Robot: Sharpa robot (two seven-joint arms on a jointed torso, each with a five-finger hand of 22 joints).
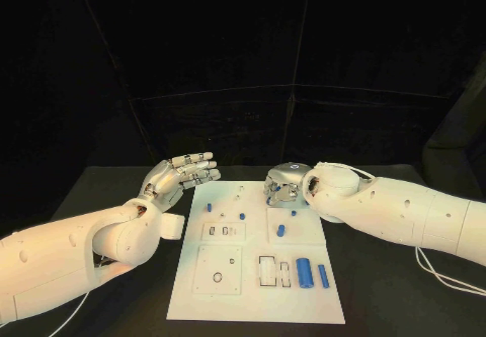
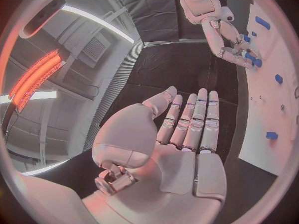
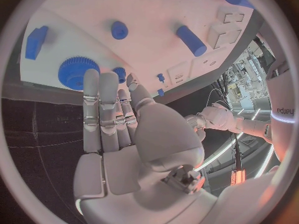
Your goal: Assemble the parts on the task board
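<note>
The left hand [image 1: 182, 175] hovers just off the task board [image 1: 258, 309]'s left edge, fingers straight, holding nothing. The right hand [image 1: 286, 184] hangs over the board's far part, fingers extended above a blue gear [image 3: 76, 72], gripping nothing; blue cylinders [image 1: 304, 272] lie at the board's near right.

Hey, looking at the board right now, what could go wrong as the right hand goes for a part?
The right hand hovers over the task board near a blue gear; its fingers may nudge the small blue pegs beside it. The head view hides what lies under that hand, so a grasp could miss. The left hand, open beside the board, cannot steady it.
</note>
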